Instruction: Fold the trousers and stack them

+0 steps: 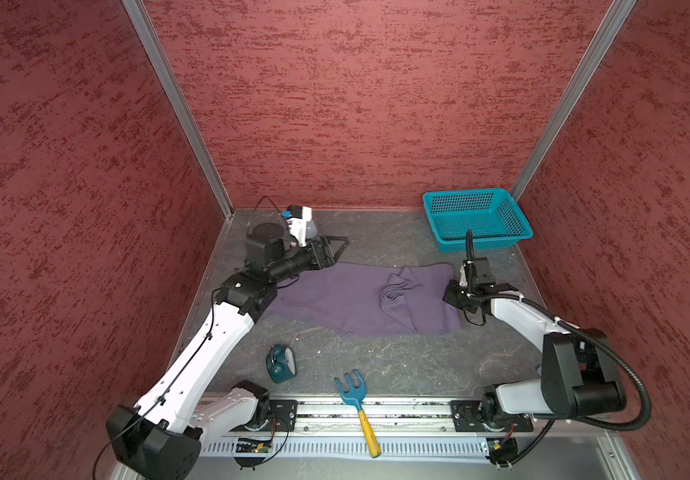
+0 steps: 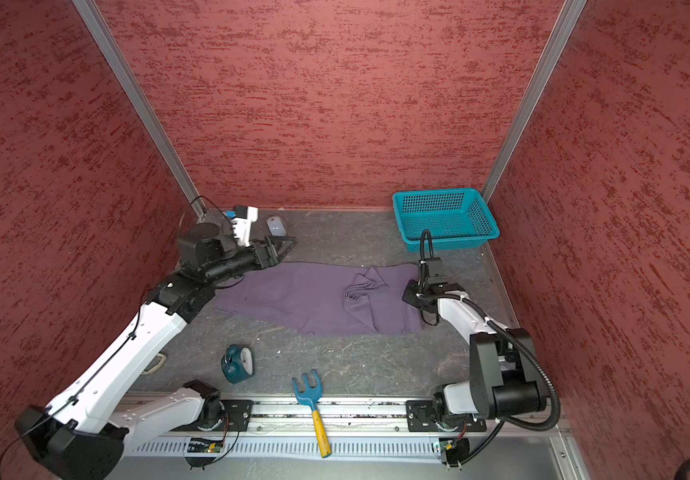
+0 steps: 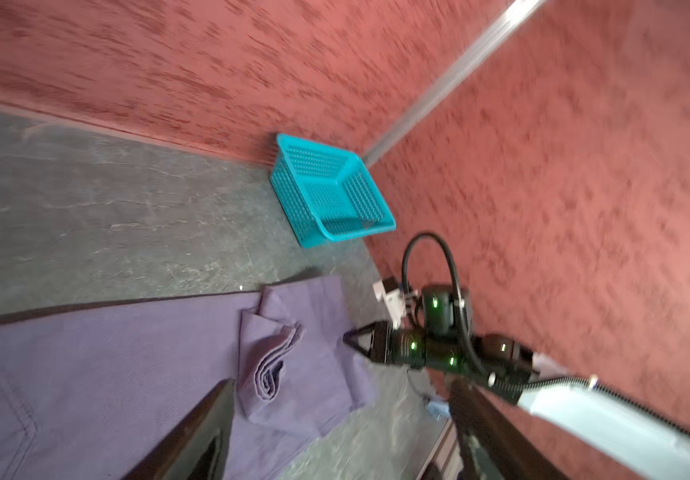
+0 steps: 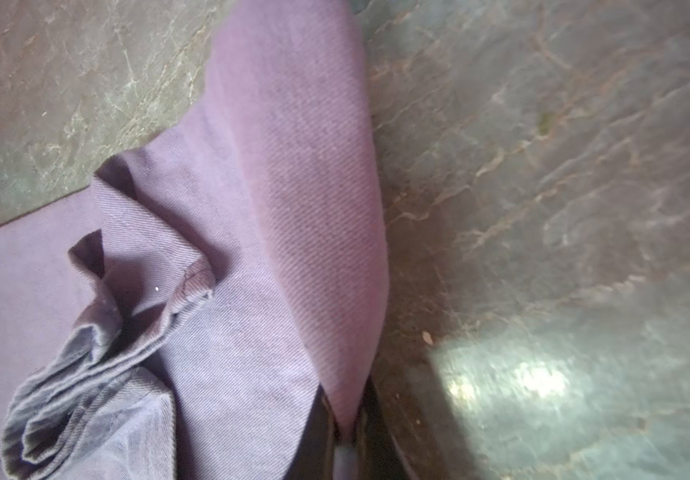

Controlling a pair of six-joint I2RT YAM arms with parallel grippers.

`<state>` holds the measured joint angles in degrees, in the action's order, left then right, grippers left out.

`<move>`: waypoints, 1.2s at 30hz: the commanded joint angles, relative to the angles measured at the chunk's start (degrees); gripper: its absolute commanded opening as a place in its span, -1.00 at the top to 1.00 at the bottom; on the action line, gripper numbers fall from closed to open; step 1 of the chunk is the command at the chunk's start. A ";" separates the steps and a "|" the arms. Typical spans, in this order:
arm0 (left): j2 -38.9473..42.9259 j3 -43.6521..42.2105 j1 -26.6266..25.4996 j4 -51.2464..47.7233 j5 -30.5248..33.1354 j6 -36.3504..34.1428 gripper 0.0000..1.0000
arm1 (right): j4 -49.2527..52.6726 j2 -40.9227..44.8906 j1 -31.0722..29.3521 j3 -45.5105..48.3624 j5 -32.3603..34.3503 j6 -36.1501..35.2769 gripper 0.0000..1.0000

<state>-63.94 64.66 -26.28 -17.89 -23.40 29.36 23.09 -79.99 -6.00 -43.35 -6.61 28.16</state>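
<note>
Right gripper is down at the 3 o'clock end of the trousers, and there's the pinch. In the right wrist view the purple-grey cloth runs straight in between my two dark fingers. The jaws are nearly together with a fold of the trousers nipped between them.

In both top views the trousers lie flat across the middle of the bench, stretched from 9 o'clock to 3 o'clock. The leg ends are doubled back into a rumpled bunch just inside my right gripper.

Over to the left gripper. It hangs off the trousers' 10 o'clock corner, just beyond the far edge. The jaws are spread wide with nothing in them, and the left wrist view shows one finger above the cloth.

The teal basket sits at 1 o'clock, near the trousers but apart from them. A clock and a toy rake lie toward 6 o'clock.
</note>
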 commanded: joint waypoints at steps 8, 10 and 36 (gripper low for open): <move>-28.98 15.05 -15.28 -19.21 15.75 -12.42 -0.49 | 9.90 14.03 0.43 -3.64 9.64 0.98 0.13; -35.47 19.91 -18.66 -22.16 19.77 -14.62 -0.57 | 9.55 15.88 0.41 -2.36 8.51 1.54 0.12; -72.75 52.84 -26.31 -33.57 40.50 -20.29 0.01 | 4.89 23.60 0.45 8.40 -2.46 4.25 0.12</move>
<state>-136.09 115.98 -53.41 -50.72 15.27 8.36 27.81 -58.70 -5.78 -34.65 -7.77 31.31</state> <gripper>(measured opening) 0.557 0.440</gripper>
